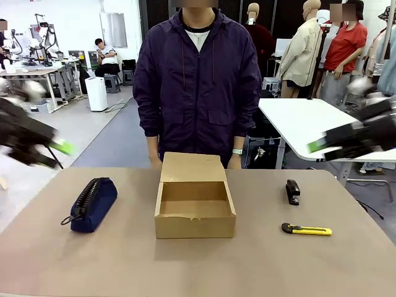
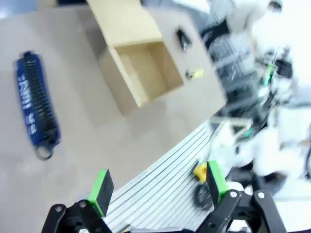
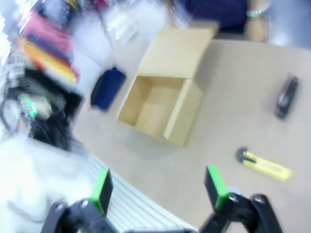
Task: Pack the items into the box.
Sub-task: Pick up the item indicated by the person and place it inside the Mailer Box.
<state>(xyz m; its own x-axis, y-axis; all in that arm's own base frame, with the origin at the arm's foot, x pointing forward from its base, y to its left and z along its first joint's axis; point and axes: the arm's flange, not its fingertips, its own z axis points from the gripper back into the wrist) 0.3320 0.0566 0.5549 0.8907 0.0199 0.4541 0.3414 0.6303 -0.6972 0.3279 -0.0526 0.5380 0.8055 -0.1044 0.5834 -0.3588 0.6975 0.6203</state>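
The brown cardboard box (image 1: 195,204) stands open and empty at the table's middle, its lid flap folded back toward the person; it also appears as the box (image 2: 138,73) and the box (image 3: 163,104). The navy zippered pouch (image 1: 93,203) lies to its left, also seen as the pouch (image 2: 36,107) and the pouch (image 3: 107,87). Right of the box lie the black stapler (image 1: 292,191) and the yellow-and-black utility knife (image 1: 307,230), also seen as the stapler (image 3: 286,97) and the knife (image 3: 265,165). My left gripper (image 1: 59,151) hovers blurred above the left table edge, open and empty. My right gripper (image 1: 318,148) hovers at the right, open and empty.
A person in a dark purple jacket (image 1: 198,80) stands at the far edge behind the box, hands low behind the lid flap. A white table (image 1: 309,120) stands behind at the right. The tabletop (image 1: 198,266) in front of the box is bare.
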